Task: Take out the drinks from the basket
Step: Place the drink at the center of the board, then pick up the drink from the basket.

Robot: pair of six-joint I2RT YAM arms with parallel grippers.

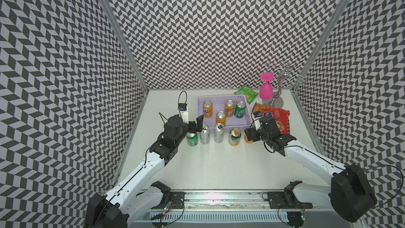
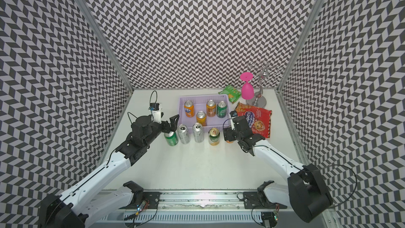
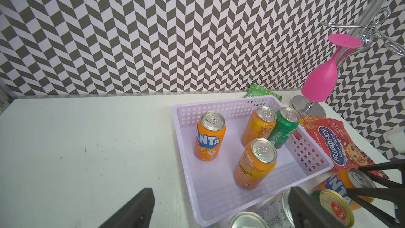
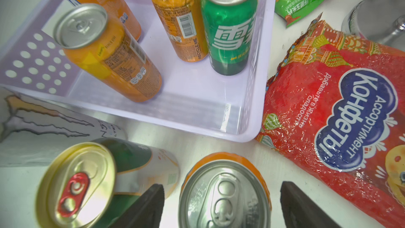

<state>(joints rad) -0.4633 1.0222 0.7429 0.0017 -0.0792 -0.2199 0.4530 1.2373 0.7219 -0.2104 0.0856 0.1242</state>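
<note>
Cans (image 4: 229, 29) are glossy metal, the basket (image 4: 197, 126) smooth plastic, the red bag (image 4: 306, 106) shiny.

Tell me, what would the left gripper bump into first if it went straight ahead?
Probably the near wall of the lavender basket. If the open left gripper rides above the rim, which I can't judge, the orange Schweppes can comes first.
</note>
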